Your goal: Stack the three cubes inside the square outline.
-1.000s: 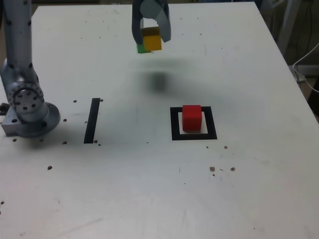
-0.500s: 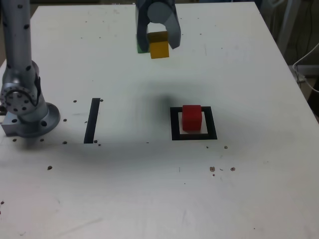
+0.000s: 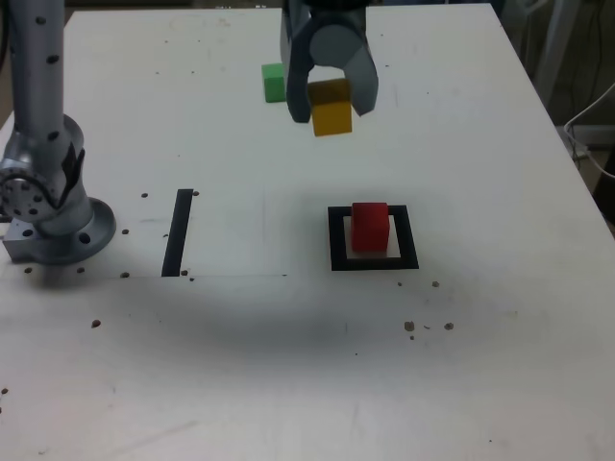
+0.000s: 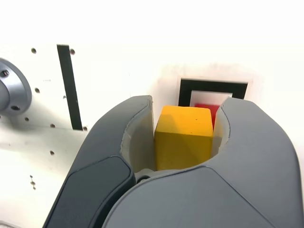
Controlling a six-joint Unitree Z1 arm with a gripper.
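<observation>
Fingers: the two grey fingers (image 4: 142, 137) pinch the yellow cube (image 3: 332, 113) on opposite faces, the block seated deep between them.
Gripper: the gripper (image 3: 332, 108) hangs in the air above the table (image 3: 480, 365), its load clear of the surface.
Square outline: the black square outline (image 3: 336, 240) lies nearer the camera in the exterior view, with the red cube (image 3: 370, 228) standing inside on the white centre.
Green cube: the green cube (image 3: 274, 83) sits on the far table, just beside the gripper on the exterior view's left.
Step in hand: carrying yellow toward red, judging by the layout.
Next move: line up squarely over red, lower, then let go.
Left to do: green, not yet stacked.
</observation>
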